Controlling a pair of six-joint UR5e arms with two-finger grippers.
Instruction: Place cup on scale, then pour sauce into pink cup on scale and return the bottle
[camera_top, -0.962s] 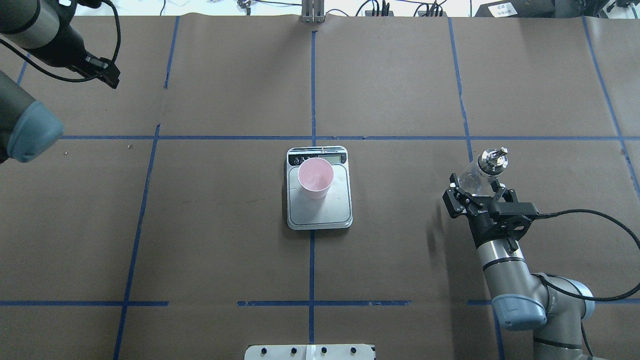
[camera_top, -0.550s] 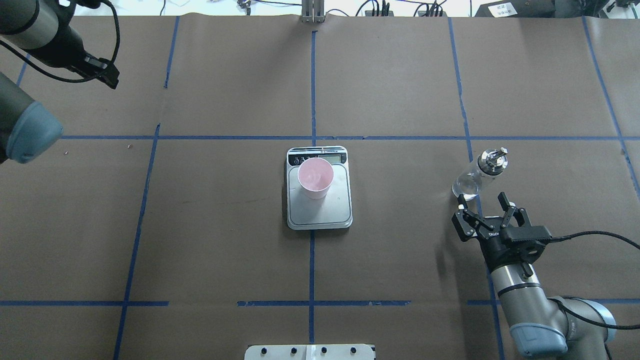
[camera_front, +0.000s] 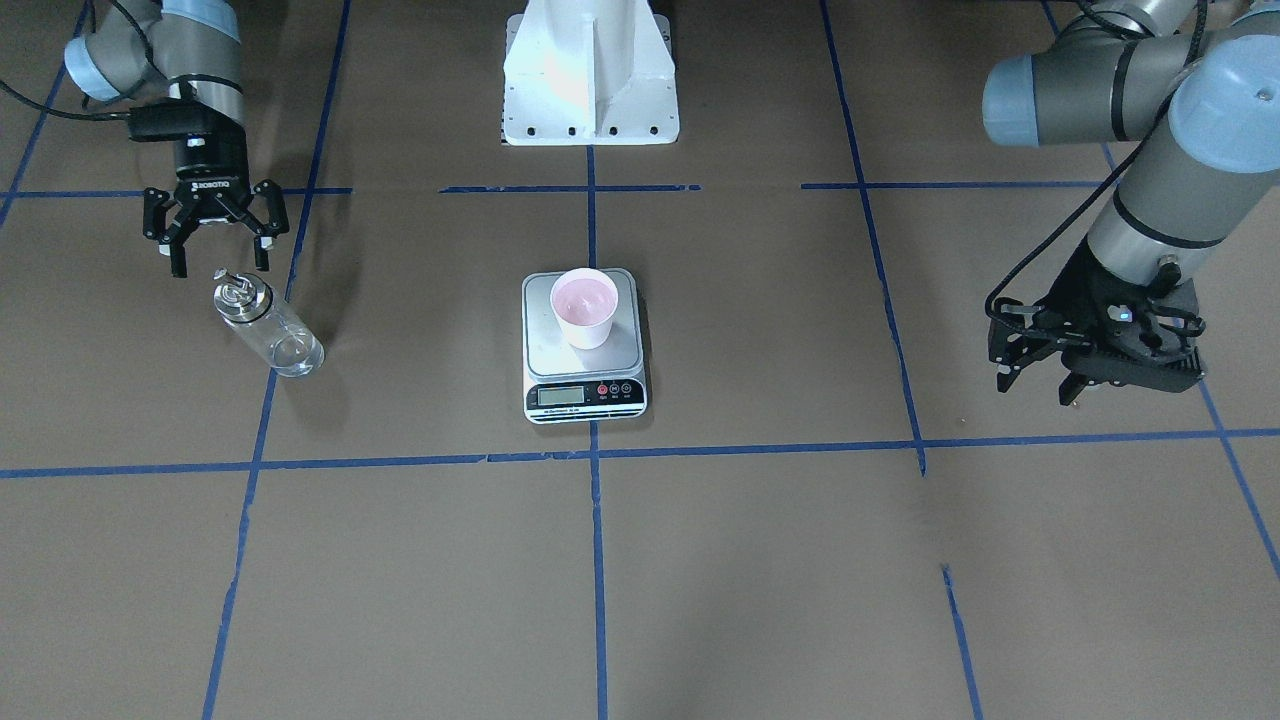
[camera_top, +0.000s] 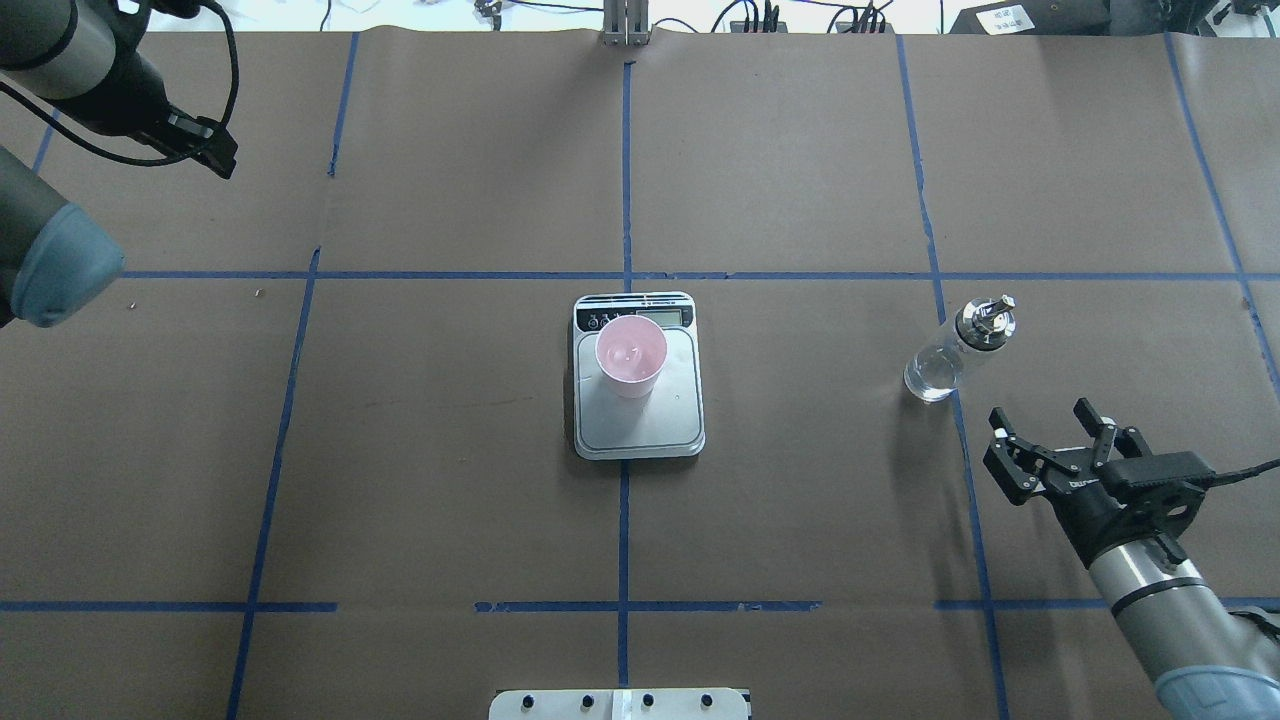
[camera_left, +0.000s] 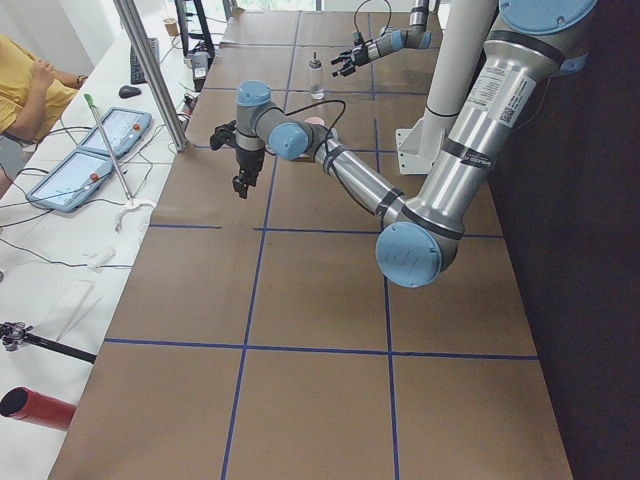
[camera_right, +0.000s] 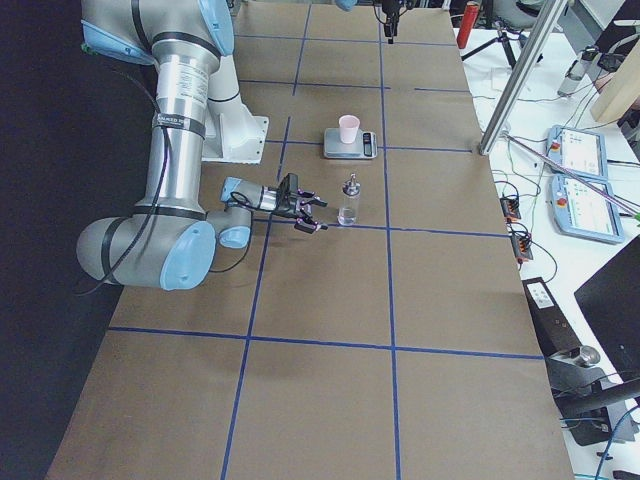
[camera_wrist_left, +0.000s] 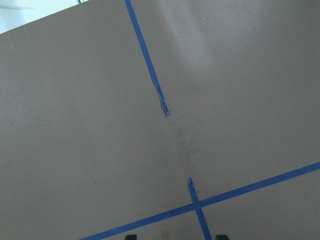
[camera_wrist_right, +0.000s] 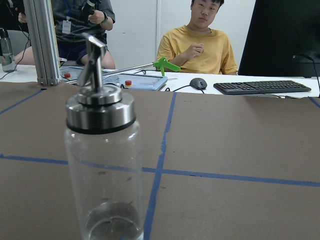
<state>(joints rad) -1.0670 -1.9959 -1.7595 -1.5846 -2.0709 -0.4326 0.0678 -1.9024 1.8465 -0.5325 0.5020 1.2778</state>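
The pink cup (camera_top: 631, 352) stands upright near the middle of the scale's (camera_top: 640, 430) silver platform, also in the front-facing view (camera_front: 585, 305). The clear bottle (camera_top: 945, 355) with a silver spout stands upright on the table at the right, free of any grip. My right gripper (camera_top: 1040, 425) is open and empty, a little nearer the robot than the bottle, with its jaws toward it. The right wrist view shows the bottle (camera_wrist_right: 102, 165) close up, almost empty. My left gripper (camera_front: 1035, 385) is open and empty above the far left of the table.
Brown paper with blue tape lines (camera_top: 625, 275) covers the table. The white robot base (camera_front: 590, 75) stands at the near middle edge. Operators, tablets and a keyboard (camera_wrist_right: 262, 86) lie beyond the table's far edge.
My right gripper has drawn back from around the bottle toward the robot's side and to the right. The bottle stays standing where it was. The left arm has hardly moved.
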